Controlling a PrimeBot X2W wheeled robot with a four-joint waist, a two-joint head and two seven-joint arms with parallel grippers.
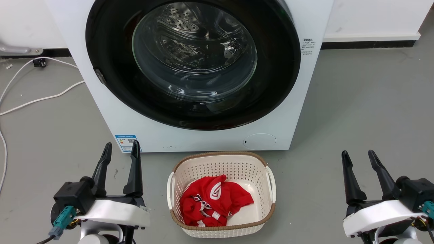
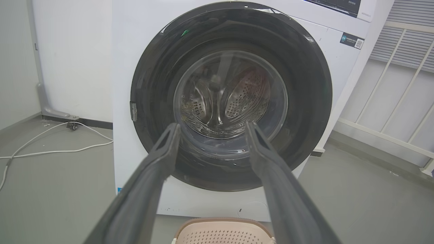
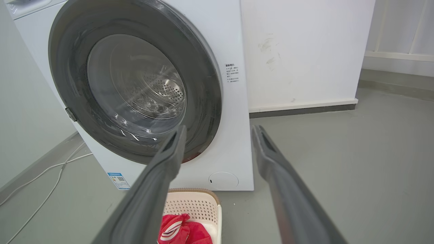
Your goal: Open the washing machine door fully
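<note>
Grey smooth floor [image 1: 356, 112], bearing the white washing machine [image 1: 118, 118] that stands directly on it. Just in front of the washing machine, at the middle of its base, a cream perforated basket [image 1: 220, 154] set on the floor. To the left of the washing machine, thin white cables [image 1: 40, 99] lying loose in curves.

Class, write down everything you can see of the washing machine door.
The washing machine door is a large round disc of glossy black, nearly as wide as the white washing machine. A bulging clear glass window fills its centre, showing the perforated steel drum behind. A small grey tab sits on its left edge. The door is shut, flat against the machine's front. Nothing touches it; the left gripper and right gripper, jaws open, hang apart from it.
</note>
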